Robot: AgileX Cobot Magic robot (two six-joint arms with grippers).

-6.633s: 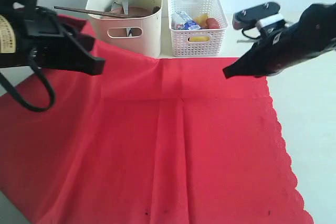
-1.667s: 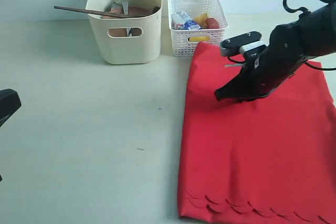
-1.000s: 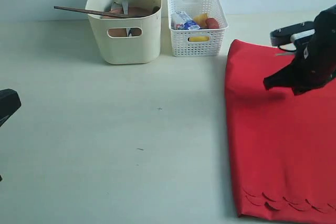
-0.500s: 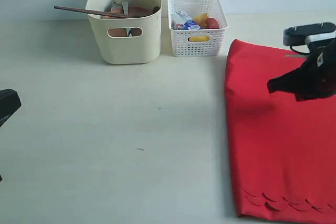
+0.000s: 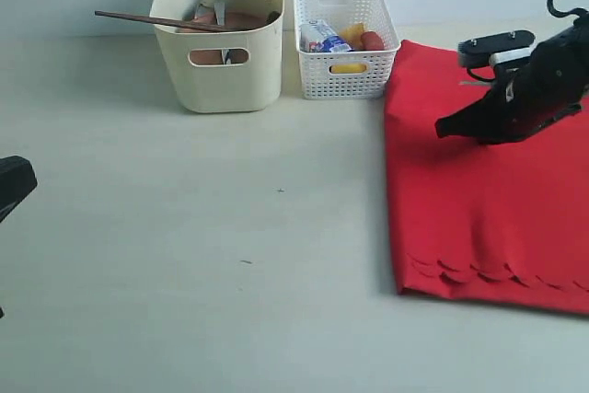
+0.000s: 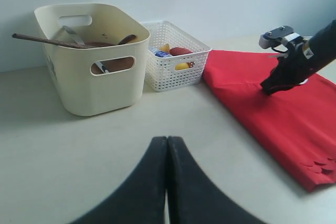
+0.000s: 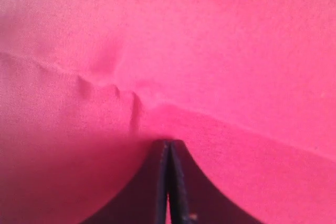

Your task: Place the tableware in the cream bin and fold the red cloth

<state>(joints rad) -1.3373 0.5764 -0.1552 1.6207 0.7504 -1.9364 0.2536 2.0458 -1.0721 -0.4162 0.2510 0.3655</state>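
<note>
Left gripper parked, jaws pressed together; tableware sits in cream bin; red cloth lies folded at right, right gripper pressing down on it, so folding is underway, and the next move probably needs a clean carry-over.

I see the tall cream plastic bin at the far side of the pale table. Dark brown chopsticks lie in the bin, jutting out to its left. Just right of the bin stands the white lattice basket. Farther right of the bin lies the red fabric cloth, with my right gripper on it.
</note>
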